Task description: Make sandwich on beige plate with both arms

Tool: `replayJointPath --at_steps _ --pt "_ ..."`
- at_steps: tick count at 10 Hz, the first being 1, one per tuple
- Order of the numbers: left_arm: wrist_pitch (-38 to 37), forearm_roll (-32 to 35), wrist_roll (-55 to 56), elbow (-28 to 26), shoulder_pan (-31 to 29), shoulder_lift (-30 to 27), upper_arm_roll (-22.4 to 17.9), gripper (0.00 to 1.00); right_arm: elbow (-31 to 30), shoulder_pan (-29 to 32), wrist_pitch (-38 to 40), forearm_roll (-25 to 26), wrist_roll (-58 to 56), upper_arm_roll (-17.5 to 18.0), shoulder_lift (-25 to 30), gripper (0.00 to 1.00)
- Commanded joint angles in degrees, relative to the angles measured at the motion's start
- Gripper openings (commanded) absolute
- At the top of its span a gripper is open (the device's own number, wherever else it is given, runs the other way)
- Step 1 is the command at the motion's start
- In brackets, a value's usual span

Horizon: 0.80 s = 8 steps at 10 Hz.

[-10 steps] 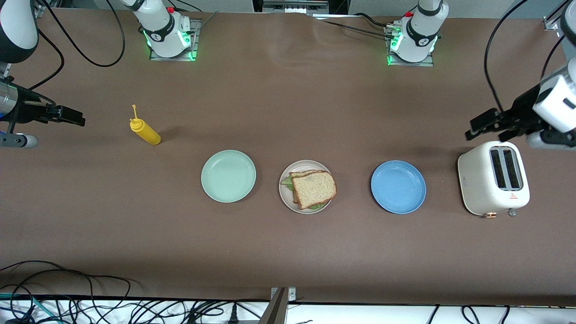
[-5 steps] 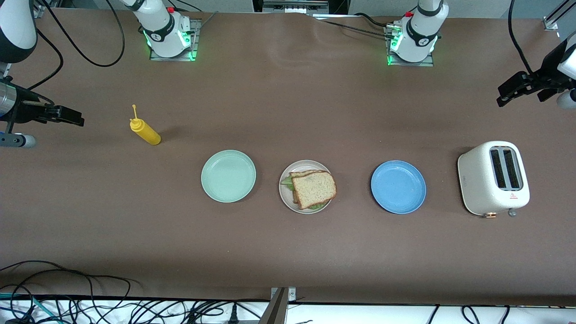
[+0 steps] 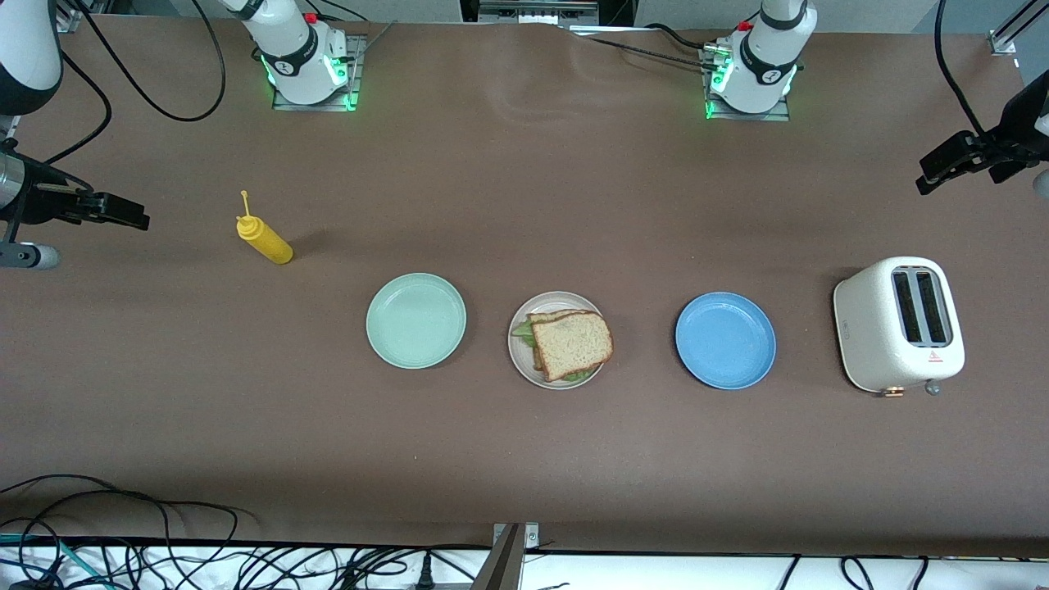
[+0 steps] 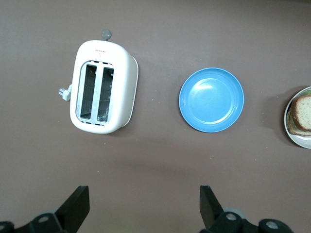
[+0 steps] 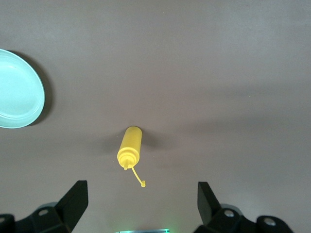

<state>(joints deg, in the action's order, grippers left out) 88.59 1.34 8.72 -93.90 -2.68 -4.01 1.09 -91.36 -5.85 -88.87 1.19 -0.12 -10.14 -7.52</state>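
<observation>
We found the sandwich [image 3: 569, 345] assembled on the beige plate [image 3: 519, 354], lettuce showing at its edge, between the mint green plate [image 3: 415, 319] and the blue plate [image 3: 725, 340]. We observed the left gripper [image 3: 942, 168] raised over bare table at the left arm's end, fingers [image 4: 77, 206] spread wide and empty, above the white toaster [image 3: 899, 324]. We observed the right gripper [image 3: 123, 215] raised at the right arm's end, jaws apart and empty, over the table near the yellow squeeze bottle [image 3: 262, 238].
</observation>
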Motion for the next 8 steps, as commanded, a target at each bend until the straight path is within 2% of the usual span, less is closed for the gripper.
replayJointPath --at_steps 1,8 --pt "-1.05 -1.34 0.59 0.82 -0.83 0.49 0.49 1.00 -0.58 0.05 -0.08 0.39 -0.93 0.12 1.02 1.00" --pt "-3.77 -1.43 4.29 0.82 -0.74 0.49 1.63 1.00 1.00 0.66 3.44 0.13 -0.84 -0.14 0.49 1.00"
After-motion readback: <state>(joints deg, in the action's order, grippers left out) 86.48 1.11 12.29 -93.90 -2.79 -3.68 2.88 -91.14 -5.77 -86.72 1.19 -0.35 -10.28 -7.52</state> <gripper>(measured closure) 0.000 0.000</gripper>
